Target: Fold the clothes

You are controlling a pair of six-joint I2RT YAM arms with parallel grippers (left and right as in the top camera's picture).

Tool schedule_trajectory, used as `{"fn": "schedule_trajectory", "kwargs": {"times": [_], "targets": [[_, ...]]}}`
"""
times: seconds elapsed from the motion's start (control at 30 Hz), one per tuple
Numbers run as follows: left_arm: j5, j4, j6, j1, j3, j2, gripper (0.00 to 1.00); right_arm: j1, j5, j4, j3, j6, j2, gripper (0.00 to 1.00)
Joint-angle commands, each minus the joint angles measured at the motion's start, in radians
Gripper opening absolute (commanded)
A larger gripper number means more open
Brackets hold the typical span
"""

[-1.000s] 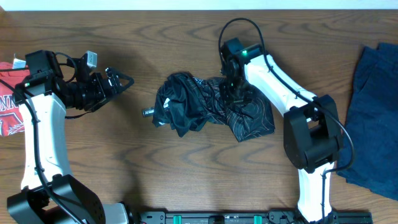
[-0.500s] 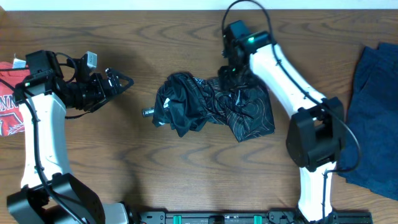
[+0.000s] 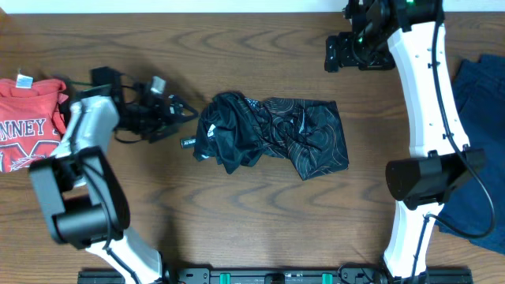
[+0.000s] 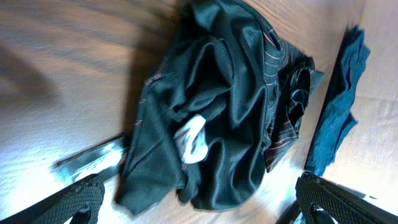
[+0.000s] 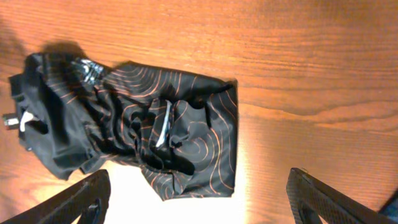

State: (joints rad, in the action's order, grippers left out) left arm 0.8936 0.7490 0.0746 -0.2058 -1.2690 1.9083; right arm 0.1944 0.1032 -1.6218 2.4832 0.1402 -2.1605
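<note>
Black cycling jersey (image 3: 272,142) lies crumpled in the middle of the wooden surface (image 3: 237,229), held by neither arm.

At the far left edge sits a red T-shirt (image 3: 24,118) with white lettering, partly cut off by the frame. Just beside it the left arm reaches to the right. The left claw (image 3: 183,117) points at the jersey's left edge, near it but apart, with its fingers (image 4: 74,199) spread wide and nothing between them.

The jersey's left half is bunched into plain black folds, with a small pale tag (image 4: 193,140) showing among them. Its right half lies flatter and shows thin wavy contour lines.

Beyond the jersey's right end, near the far edge of the surface, the right claw (image 3: 328,54) hangs well clear of the cloth. Its fingers (image 5: 87,196) stand wide apart and carry nothing.

At the right edge lies a dark blue garment (image 3: 477,102), its left edge partly hidden behind the right arm.
</note>
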Motion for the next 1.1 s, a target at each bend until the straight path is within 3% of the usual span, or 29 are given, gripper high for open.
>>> {"fn": "schedule_trajectory", "kwargs": {"times": [0.0,0.5,1.0,1.07], "targets": [[0.022,-0.034,-0.03,0.036,0.004,0.045,1.0,0.011,-0.002,-0.029,0.062,-0.034,0.003,0.86],[0.065,-0.166,-0.08,0.053,0.004,0.229,1.0,0.041,0.002,-0.069,0.096,-0.045,0.008,0.84],[0.068,-0.265,-0.153,0.24,0.003,0.229,0.99,0.041,0.006,-0.062,0.096,-0.044,0.008,0.84],[0.067,-0.27,-0.159,0.258,0.003,0.229,0.93,0.041,0.01,-0.063,0.096,-0.044,0.008,0.84]]}}
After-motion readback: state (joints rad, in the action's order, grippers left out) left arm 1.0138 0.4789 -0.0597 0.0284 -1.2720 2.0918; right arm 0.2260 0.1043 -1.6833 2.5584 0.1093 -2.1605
